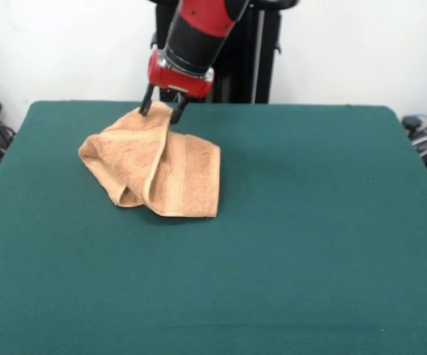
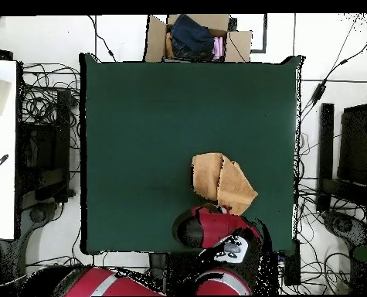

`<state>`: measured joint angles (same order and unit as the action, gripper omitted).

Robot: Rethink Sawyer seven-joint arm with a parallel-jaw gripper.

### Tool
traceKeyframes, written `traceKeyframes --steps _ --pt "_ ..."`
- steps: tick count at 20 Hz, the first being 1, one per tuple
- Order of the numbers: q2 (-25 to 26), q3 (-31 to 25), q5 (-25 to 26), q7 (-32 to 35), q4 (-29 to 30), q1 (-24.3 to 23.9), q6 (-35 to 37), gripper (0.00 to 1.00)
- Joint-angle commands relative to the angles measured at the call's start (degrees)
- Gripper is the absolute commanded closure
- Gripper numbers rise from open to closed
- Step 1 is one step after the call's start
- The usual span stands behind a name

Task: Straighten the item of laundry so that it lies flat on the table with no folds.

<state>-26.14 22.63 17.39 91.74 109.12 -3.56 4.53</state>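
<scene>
Green felt counter (image 1: pixel 309 222) carries your crumpled towel (image 1: pixel 154 174) near its robot-side edge, where your hand (image 1: pixel 161 109), fingers fully parted, straddles a raised fold, seemingly to pull it flat.

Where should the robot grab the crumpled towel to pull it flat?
Probably the folded-over flap of the towel, at its raised corner on the robot's side, coming from straight above. That flap lies doubled over the rest, so lifting it sideways should open the fold. The gripper hangs over the towel's robot-side edge on the table.
</scene>
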Motion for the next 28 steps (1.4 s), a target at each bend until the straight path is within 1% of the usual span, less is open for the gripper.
traceKeyframes --steps 1,5,6,8,17,20,21,24,26,28 --pt "0.27 -6.87 0.01 7.0 1.2 -0.61 2.59 0.0" --pt "0.75 -5.79 -1.14 8.13 0.8 0.4 3.31 0.0" --pt "0.87 -5.52 -1.42 8.41 0.7 0.65 3.49 1.0" --pt "1.18 -4.84 -1.62 9.0 0.6 1.24 2.79 1.0" --pt "1.11 -4.95 -2.19 9.23 0.65 1.24 3.71 1.0" --pt "0.59 -6.63 -2.59 8.93 1.07 0.09 4.78 1.0" --pt "0.36 -6.28 -2.68 8.68 0.65 1.0 5.84 1.0" --pt "0.84 -3.61 -5.29 11.16 -0.71 6.06 9.05 1.0" --pt "1.46 -2.46 -6.34 11.85 -2.0 8.35 11.0 1.0" --pt "1.71 -1.83 -7.01 12.14 -2.55 9.46 11.87 1.0"
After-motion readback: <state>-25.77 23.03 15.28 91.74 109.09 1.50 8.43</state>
